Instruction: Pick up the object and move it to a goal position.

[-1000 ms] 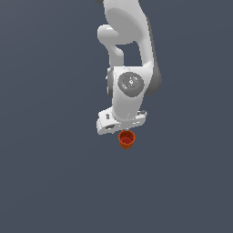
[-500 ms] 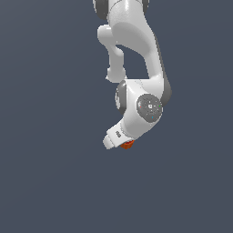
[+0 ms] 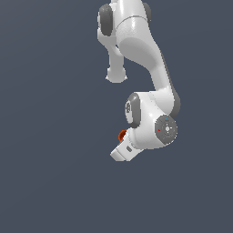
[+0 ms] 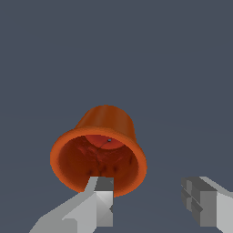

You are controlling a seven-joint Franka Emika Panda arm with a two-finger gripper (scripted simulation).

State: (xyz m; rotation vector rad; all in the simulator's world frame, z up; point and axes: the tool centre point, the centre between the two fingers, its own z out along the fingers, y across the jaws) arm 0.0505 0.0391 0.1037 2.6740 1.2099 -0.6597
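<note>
exterior view: looks down on me from above, at middling range; my whole arm [image 3: 145, 91] fills frame centre over flat grey-blue floor [image 3: 45, 182]. my wrist hides nearly all of pot [image 3: 122, 134], only orange sliver shows at its edge. wrist view: camera on my wrist, very close, faces along my fingers [image 4: 102, 200] into pot's [image 4: 98, 157] open rim. shared between views: pot and floor; gripper [image 4: 152, 202] tips show only in wrist view.
</note>
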